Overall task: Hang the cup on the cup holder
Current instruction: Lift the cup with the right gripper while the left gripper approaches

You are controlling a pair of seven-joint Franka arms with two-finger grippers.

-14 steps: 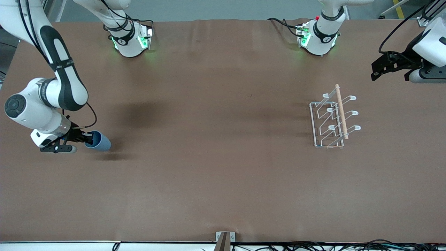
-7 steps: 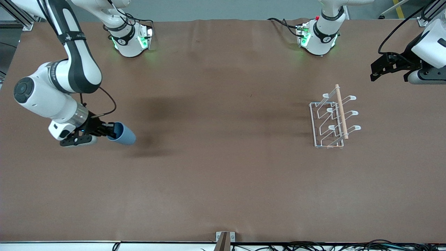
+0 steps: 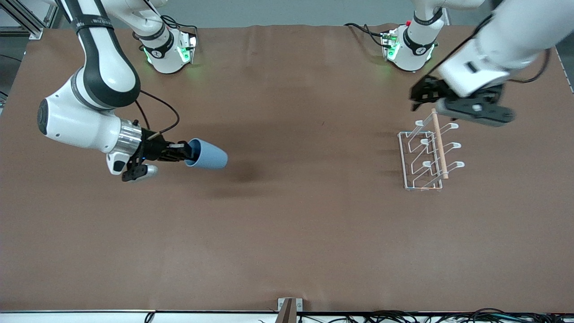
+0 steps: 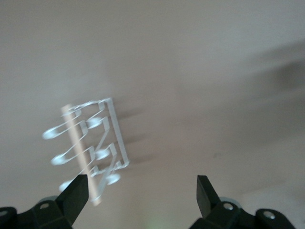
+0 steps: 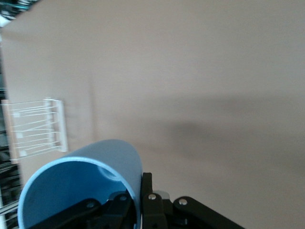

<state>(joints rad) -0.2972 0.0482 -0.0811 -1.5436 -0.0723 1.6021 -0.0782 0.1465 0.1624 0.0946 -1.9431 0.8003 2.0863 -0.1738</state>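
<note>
Over the tabletop (image 3: 287,251), the right gripper (image 3: 181,152), fingers clamped on the cup (image 3: 207,155), has carried it toward the cup holder (image 3: 428,152); the left gripper (image 3: 448,105), fingers wide and empty, has swung above that rack, so a handover looks close.

A robotics lab test bench.
Two white arm bases (image 3: 168,49) with green status lights are bolted along the top of a brown-covered tabletop (image 3: 287,233); loose cables (image 3: 403,316) trail along the lower edge, aluminium framing (image 3: 27,20) at upper left.

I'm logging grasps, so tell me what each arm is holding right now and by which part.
The right tool holds the cup by its rim, one finger inside the mouth. The left tool, open above the cup holder, holds nothing.
</note>
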